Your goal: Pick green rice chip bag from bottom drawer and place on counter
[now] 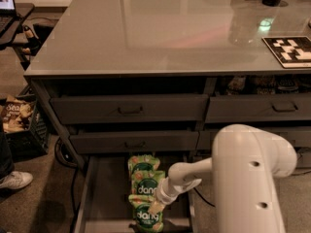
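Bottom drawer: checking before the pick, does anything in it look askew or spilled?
Nothing looks spilled or torn. Three green rice chip bags overlap in a slightly crooked line on the bottom drawer floor. The gripper is over the nearest bag.

Single cam, high, just behind arm, facing fwd & down. Counter fills top half, mid-range. Drawer fronts across middle. Bottom drawer at lower edge, close. Arm bulks lower right, v. near lens. Gripper low centre, inside bottom drawer.
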Controlling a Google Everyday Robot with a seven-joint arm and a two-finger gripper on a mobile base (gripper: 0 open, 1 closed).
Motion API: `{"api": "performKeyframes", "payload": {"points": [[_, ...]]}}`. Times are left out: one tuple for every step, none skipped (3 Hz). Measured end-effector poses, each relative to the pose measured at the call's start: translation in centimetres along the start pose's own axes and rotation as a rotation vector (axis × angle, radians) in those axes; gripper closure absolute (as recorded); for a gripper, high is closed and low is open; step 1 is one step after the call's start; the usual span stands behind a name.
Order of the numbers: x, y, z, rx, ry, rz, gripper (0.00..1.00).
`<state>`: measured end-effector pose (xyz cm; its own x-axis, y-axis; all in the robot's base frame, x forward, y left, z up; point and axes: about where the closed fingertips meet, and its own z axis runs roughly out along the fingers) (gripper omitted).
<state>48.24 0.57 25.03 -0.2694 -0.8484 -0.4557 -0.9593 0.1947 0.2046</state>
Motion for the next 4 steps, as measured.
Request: {"api": "performKeyframes", "payload": {"points": [[-0.5,2.3,-2.6,0.016,-0.049,0.051,1.00],[-0.9,4.2,-4.6,0.023,-0.075,0.076,1.00],[-1.5,5.2,-6.6,0.029,-0.090,0.082,1.00],[-2.7,4.5,-9.4,0.062,-0.083,0.058,1.00]]}}
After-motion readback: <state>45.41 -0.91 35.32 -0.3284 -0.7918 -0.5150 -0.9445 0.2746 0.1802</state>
